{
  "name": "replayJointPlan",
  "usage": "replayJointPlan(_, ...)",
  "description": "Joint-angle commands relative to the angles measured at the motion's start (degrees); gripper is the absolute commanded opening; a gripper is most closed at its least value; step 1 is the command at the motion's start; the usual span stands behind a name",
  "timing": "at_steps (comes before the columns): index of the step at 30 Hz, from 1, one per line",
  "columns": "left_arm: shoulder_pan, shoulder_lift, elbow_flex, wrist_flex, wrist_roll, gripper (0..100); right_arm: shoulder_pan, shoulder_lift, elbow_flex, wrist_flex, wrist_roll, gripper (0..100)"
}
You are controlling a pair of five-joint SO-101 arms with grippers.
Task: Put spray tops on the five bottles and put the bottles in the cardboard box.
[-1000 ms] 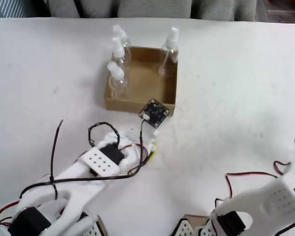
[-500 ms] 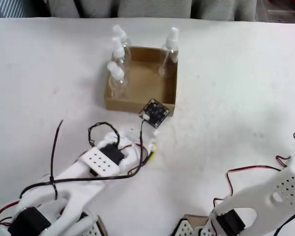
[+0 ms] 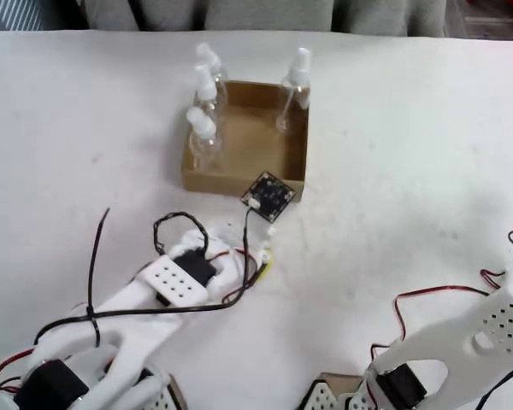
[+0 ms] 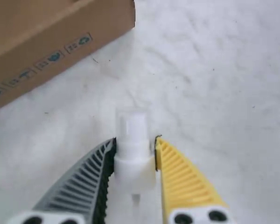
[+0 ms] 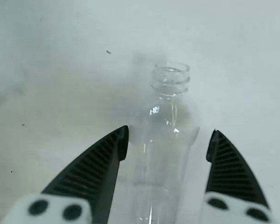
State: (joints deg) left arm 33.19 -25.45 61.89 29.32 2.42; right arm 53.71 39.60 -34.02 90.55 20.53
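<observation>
The cardboard box [image 3: 214, 181] sits open on the white table [image 3: 410, 128], and everything else is placed from it. Four bottles with white spray tops stand upright inside it: three in a row along the box's left wall, the nearest [image 3: 203, 137] by the front corner, the next [image 3: 207, 90] behind it and the last [image 3: 211, 61] at the far corner. The fourth [image 3: 294, 85] stands in the box's far right corner. The middle of the box floor is bare cardboard.

Just in front of the box, off its front right corner, the left gripper [image 3: 262, 254] hangs low over the table. In the left wrist view, the left gripper [image 4: 134, 140] is clamped narrow on a loose white spray top [image 4: 133, 154]. The grey finger and the yellow finger press against its collar from either side, and its nozzle end points toward the box wall [image 4: 46, 42] close ahead.

The right arm [image 3: 462, 342] is well apart from the box, off to its near right side. The right gripper [image 5: 167, 135] is spread wide, one black finger on each side of a clear bottle [image 5: 165, 140] with a bare threaded neck and no top. This bottle is outside the box, on the table, and I cannot tell whether the fingers touch it
</observation>
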Motion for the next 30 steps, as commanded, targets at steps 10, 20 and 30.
replayJointPlan(10, -0.57, -2.68, -0.7, -1.49, -0.62, 2, -0.31, 2.77, -2.55, -0.57, -0.62, 29.7)
replayJointPlan(20, -0.57, -2.68, -0.7, -1.49, -0.62, 2, -3.12, 3.82, -5.36, -0.57, 0.0, 21.4)
replayJointPlan(30, -0.57, -2.68, -0.7, -1.49, -0.62, 2, -5.58, 3.74, -8.7, 3.12, 3.43, 32.4)
